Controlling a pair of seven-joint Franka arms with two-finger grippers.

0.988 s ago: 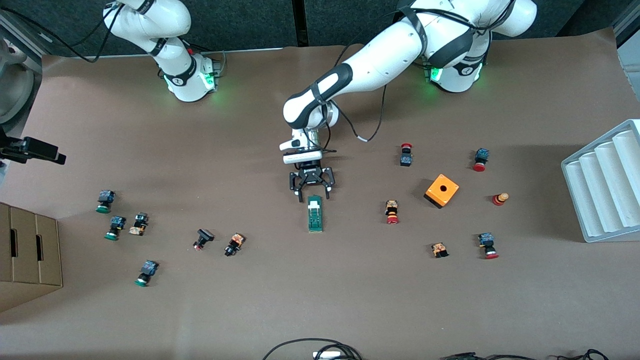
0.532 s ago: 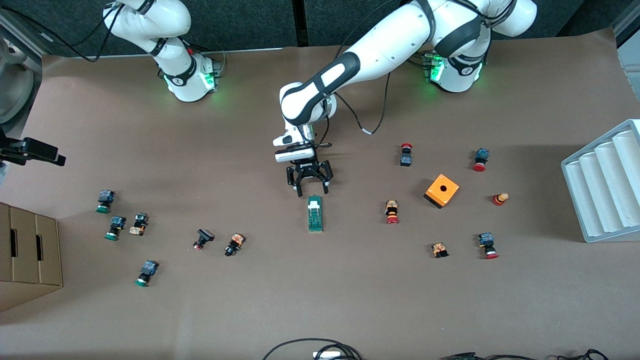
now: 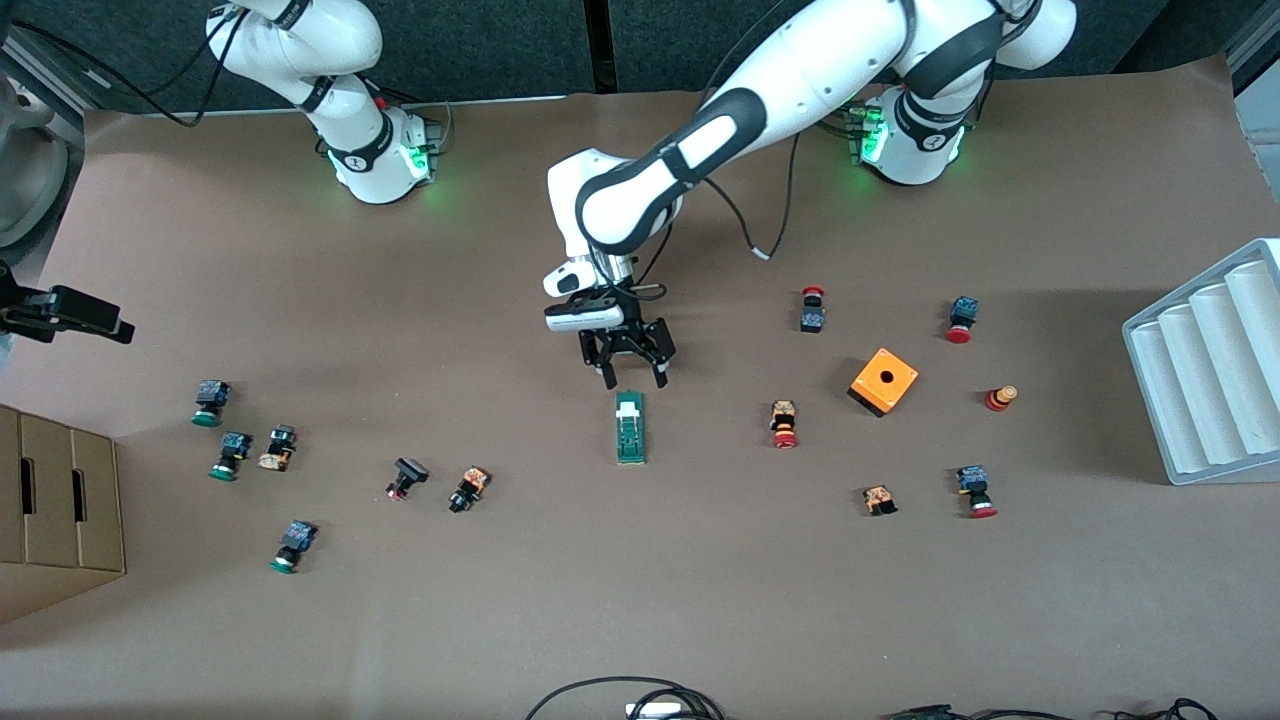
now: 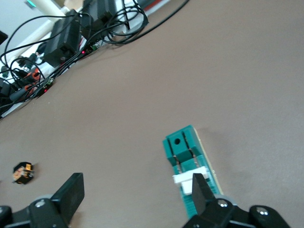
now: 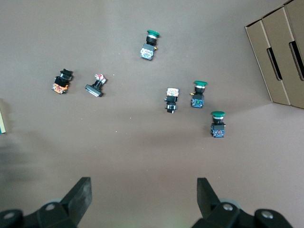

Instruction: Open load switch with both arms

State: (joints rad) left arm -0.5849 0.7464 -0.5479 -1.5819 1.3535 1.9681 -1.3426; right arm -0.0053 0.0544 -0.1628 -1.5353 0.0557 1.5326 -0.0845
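Observation:
The load switch (image 3: 630,428) is a narrow dark-green bar with a white piece at the end toward the robot bases, lying flat mid-table. My left gripper (image 3: 633,380) hangs open some way over the table beside that white end, holding nothing. In the left wrist view the load switch (image 4: 187,152) lies under one finger (image 4: 202,190) rather than between the two, and the left gripper (image 4: 137,190) spans bare table. My right gripper (image 5: 144,192) is open and empty, high over the right arm's end of the table.
An orange cube (image 3: 884,380) and red-capped buttons (image 3: 784,424) lie toward the left arm's end. Green-capped buttons (image 3: 230,455) and a cardboard box (image 3: 55,510) are toward the right arm's end. A white ridged tray (image 3: 1210,370) sits at the table edge. Cables (image 3: 640,700) lie along the nearest edge.
The left arm's elbow has swung toward the bases, and its gripper has drawn back slightly from the switch's white end and twisted a little. Both grippers stay open.

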